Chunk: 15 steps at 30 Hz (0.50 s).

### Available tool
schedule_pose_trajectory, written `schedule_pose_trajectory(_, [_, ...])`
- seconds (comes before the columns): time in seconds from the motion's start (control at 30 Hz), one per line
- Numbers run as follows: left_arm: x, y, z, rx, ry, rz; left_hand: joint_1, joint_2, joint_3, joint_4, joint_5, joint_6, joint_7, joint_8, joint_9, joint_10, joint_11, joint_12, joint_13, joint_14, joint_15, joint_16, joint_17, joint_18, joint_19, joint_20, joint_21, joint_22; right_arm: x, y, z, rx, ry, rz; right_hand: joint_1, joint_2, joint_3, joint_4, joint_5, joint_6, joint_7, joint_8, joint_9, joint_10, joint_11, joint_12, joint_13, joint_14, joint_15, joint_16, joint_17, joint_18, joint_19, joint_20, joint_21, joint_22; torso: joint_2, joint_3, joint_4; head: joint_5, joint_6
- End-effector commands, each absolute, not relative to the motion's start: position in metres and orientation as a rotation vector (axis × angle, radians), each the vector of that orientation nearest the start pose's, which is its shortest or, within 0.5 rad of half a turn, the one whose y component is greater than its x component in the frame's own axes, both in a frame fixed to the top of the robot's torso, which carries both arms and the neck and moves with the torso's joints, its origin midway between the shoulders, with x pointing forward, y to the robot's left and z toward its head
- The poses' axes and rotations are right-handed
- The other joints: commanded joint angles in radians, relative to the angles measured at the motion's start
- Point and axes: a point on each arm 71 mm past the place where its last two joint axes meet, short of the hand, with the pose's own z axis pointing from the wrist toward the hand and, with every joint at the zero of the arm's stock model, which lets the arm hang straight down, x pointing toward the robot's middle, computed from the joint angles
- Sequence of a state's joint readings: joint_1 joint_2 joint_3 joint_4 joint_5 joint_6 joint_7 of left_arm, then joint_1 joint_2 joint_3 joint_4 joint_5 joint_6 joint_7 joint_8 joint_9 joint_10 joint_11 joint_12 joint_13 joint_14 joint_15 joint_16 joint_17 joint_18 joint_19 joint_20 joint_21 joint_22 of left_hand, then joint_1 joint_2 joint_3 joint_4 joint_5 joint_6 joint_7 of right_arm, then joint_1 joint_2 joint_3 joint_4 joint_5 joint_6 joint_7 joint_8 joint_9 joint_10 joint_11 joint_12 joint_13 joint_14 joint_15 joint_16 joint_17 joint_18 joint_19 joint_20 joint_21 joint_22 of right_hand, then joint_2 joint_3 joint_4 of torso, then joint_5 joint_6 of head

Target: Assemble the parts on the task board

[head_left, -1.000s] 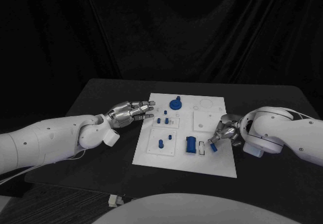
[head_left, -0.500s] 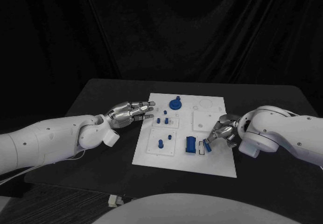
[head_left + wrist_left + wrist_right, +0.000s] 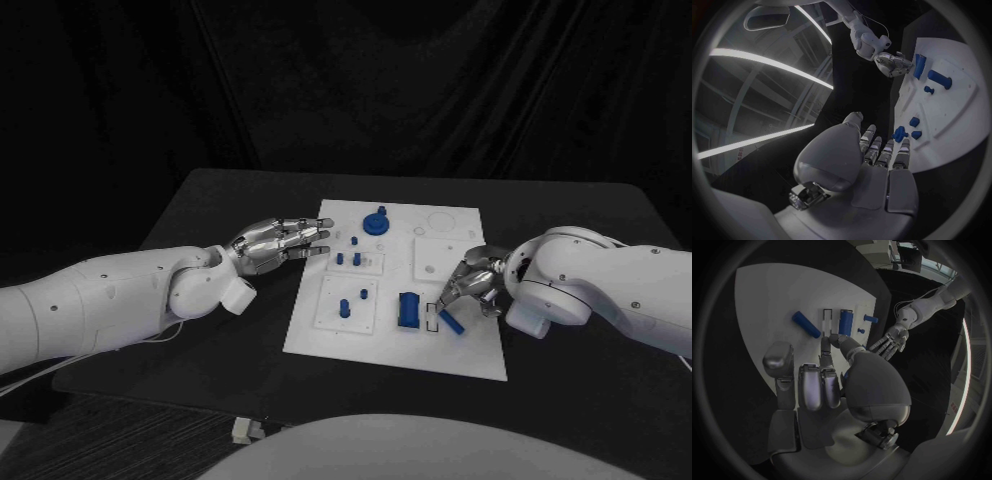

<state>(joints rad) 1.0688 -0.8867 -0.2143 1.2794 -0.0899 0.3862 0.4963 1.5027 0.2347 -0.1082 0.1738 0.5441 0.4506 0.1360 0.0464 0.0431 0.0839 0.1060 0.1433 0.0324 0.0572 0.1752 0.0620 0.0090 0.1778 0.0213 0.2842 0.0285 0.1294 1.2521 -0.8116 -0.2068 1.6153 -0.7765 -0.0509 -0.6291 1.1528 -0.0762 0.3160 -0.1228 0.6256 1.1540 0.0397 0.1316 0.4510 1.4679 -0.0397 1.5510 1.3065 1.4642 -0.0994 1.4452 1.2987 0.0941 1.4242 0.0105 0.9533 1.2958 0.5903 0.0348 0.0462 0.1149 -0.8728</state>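
The white task board (image 3: 325, 330) lies mid-table. My right hand (image 3: 473, 285) hovers over its right side with its fingers closed and nothing in them. A blue cylinder (image 3: 453, 321) lies flat on the board just below that hand; in the right wrist view the cylinder (image 3: 806, 324) is clear of the fingertips (image 3: 825, 342). Beside it a blue block (image 3: 410, 310) stands in the board. Small blue pegs (image 3: 346, 303) and a blue knob (image 3: 376, 220) stand further left and back. My left hand (image 3: 281, 243) floats open at the board's left edge.
The black table (image 3: 216, 200) surrounds the board, with bare room on both sides. The left wrist view shows my left hand (image 3: 879, 155) short of the board (image 3: 954, 115), and my right hand (image 3: 893, 63) beyond it.
My right hand has let go of the blue cylinder, which now lies flat on the board, and has shifted slightly left. The left arm has not moved.
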Motion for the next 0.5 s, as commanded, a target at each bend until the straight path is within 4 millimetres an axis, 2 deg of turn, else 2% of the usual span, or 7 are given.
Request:
schedule_pose_trajectory(0.03, [0.444,0.275,-0.300,-1.090,1.817,-1.876,-0.001,-0.006,0.046,-0.001,0.019,0.010,0.000,0.002,0.005,-0.004,0.009,0.019,-0.001,-0.009,-0.001,0.014,0.011,-0.002,0.014,0.002,-0.007,0.003,0.434,-0.188,-0.259,0.497,2.481,0.429,0.006,0.020,0.040,0.002,-0.002,0.000,-0.004,0.026,0.022,0.103,-0.006,0.020,0.264,0.062,-0.006,0.003,0.018,0.012,0.007,-0.004,0.007,0.134,0.001,0.0002,0.0002,0.000,0.000])
schedule_pose_trajectory(0.1, [0.444,0.275,-0.300,-1.090,1.817,-1.876,-0.001,-0.006,0.046,-0.001,0.019,0.010,0.000,0.002,0.005,-0.004,0.009,0.019,-0.001,-0.009,-0.001,0.014,0.011,-0.002,0.014,0.002,-0.007,0.003,0.434,-0.188,-0.259,0.481,2.474,0.422,0.003,0.022,0.041,0.003,-0.015,-0.005,-0.003,0.026,0.023,0.103,-0.005,0.020,0.264,0.061,-0.006,0.001,0.015,0.013,0.006,-0.004,0.003,0.133,0.001,0.0002,0.0001,0.000,0.000])
schedule_pose_trajectory(0.23, [0.444,0.276,-0.300,-1.090,1.818,-1.876,-0.001,-0.006,0.046,-0.001,0.019,0.010,0.000,0.002,0.005,-0.004,0.009,0.019,-0.001,-0.009,-0.001,0.014,0.011,-0.002,0.014,0.002,-0.007,0.003,0.434,-0.189,-0.256,0.409,2.424,0.410,-0.027,0.027,0.021,0.026,-0.151,-0.035,-0.003,0.021,0.028,0.103,-0.004,0.020,0.264,0.060,-0.004,0.000,0.014,0.014,0.002,-0.001,-0.011,0.130,0.000,0.0003,-0.0003,0.002,0.000])
schedule_pose_trajectory(0.27, [0.444,0.276,-0.300,-1.090,1.818,-1.876,-0.001,-0.006,0.046,-0.001,0.019,0.010,0.000,0.002,0.005,-0.004,0.009,0.019,-0.001,-0.009,-0.001,0.014,0.011,-0.002,0.014,0.002,-0.007,0.003,0.433,-0.189,-0.254,0.377,2.398,0.406,-0.056,0.020,0.000,0.052,-0.249,-0.053,0.001,0.017,0.024,0.103,0.000,0.020,0.264,0.061,-0.001,0.000,0.014,0.013,0.002,0.001,-0.011,0.130,0.000,0.0003,-0.0004,0.002,0.000])
schedule_pose_trajectory(0.33, [0.444,0.276,-0.300,-1.090,1.819,-1.876,-0.003,-0.007,0.048,-0.002,0.018,0.008,0.001,0.002,0.005,-0.004,0.009,0.019,-0.002,-0.009,-0.001,0.015,0.011,-0.001,0.014,0.003,-0.007,0.003,0.433,-0.189,-0.250,0.329,2.353,0.404,-0.077,0.003,-0.028,0.083,-0.349,-0.067,0.005,0.025,0.023,0.103,0.003,0.020,0.264,0.061,0.001,0.000,0.014,0.013,0.002,0.004,-0.011,0.131,0.000,0.0002,-0.0005,0.000,0.000])
schedule_pose_trajectory(0.43, [0.444,0.276,-0.300,-1.090,1.822,-1.877,-0.003,-0.007,0.049,-0.002,0.018,0.008,0.001,0.002,0.005,-0.004,0.009,0.018,-0.002,-0.009,-0.001,0.015,0.011,-0.001,0.015,0.003,-0.006,0.004,0.431,-0.191,-0.239,0.182,2.234,0.383,-0.110,-0.028,-0.068,0.135,-0.407,-0.092,0.013,0.028,0.020,0.103,0.009,0.020,0.264,0.064,0.006,0.009,0.029,0.008,0.010,0.006,0.013,0.137,0.000,0.0001,-0.0006,-0.002,0.000])
schedule_pose_trajectory(0.5, [0.444,0.276,-0.300,-1.091,1.823,-1.877,-0.003,-0.007,0.049,-0.002,0.018,0.008,0.001,0.002,0.005,-0.004,0.009,0.018,-0.002,-0.009,-0.001,0.015,0.011,-0.001,0.015,0.003,-0.006,0.004,0.430,-0.191,-0.234,0.098,2.180,0.363,-0.083,-0.050,-0.086,0.193,-0.403,-0.116,0.014,0.039,0.018,0.103,0.011,0.020,0.264,0.065,0.007,0.013,0.035,0.009,0.014,0.007,0.024,0.140,0.001,0.0002,-0.0004,0.000,0.000])
